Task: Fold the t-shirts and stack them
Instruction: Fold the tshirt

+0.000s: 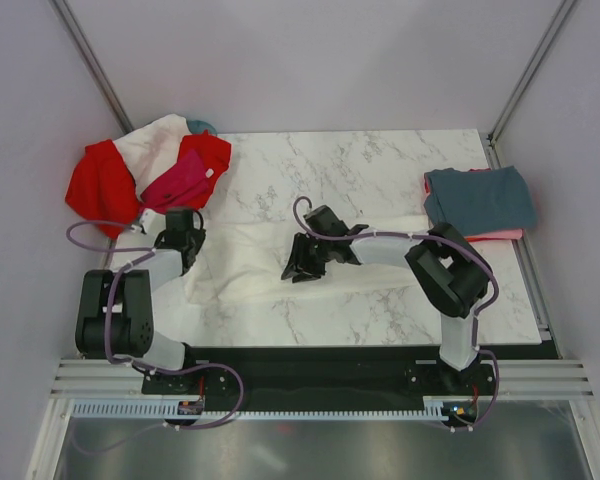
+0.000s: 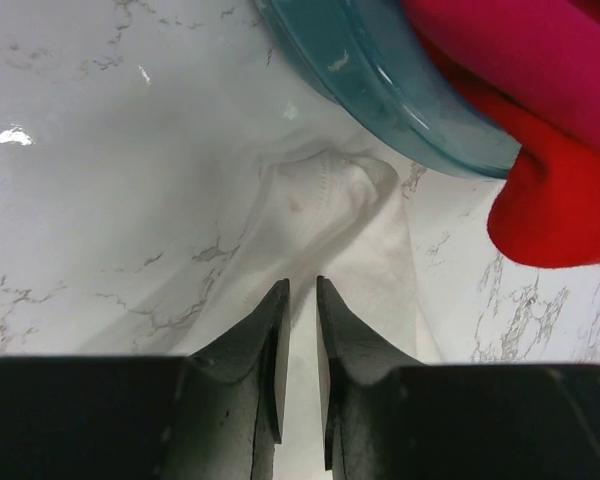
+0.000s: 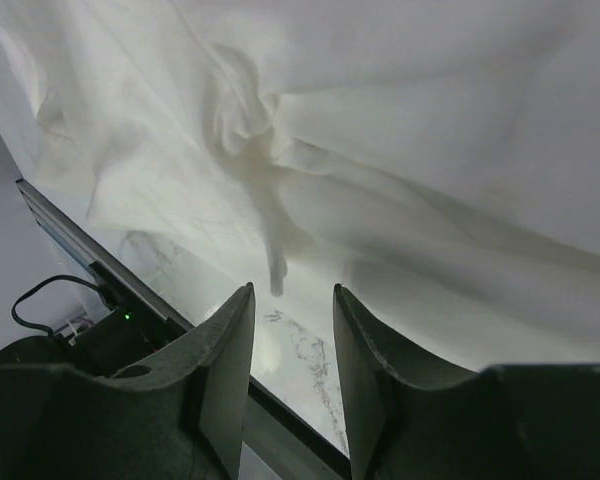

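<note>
Marble table (image 1: 380, 170) carries the lot; white t-shirt (image 1: 250, 262) sprawls crumpled from the left part of the table almost to the folded stack at right, nearer the front edge; far-left corner: heap w/ red t-shirt (image 1: 95, 185), second white t-shirt (image 1: 155, 140), magenta t-shirt (image 1: 180, 180) on top; right edge: slate grey-blue t-shirt (image 1: 480, 198) folded, sitting on coral pink t-shirt (image 1: 495, 236); teal basket (image 2: 380, 80) under the heap, rim just peeking out; right gripper (image 3: 292, 295) mid-table over the white cloth, jaws apart, nothing btwn them; left gripper (image 2: 302, 290) at that shirt's left end, jaws narrow, white cloth showing in the slit; pinched or not, can't tell.
</note>
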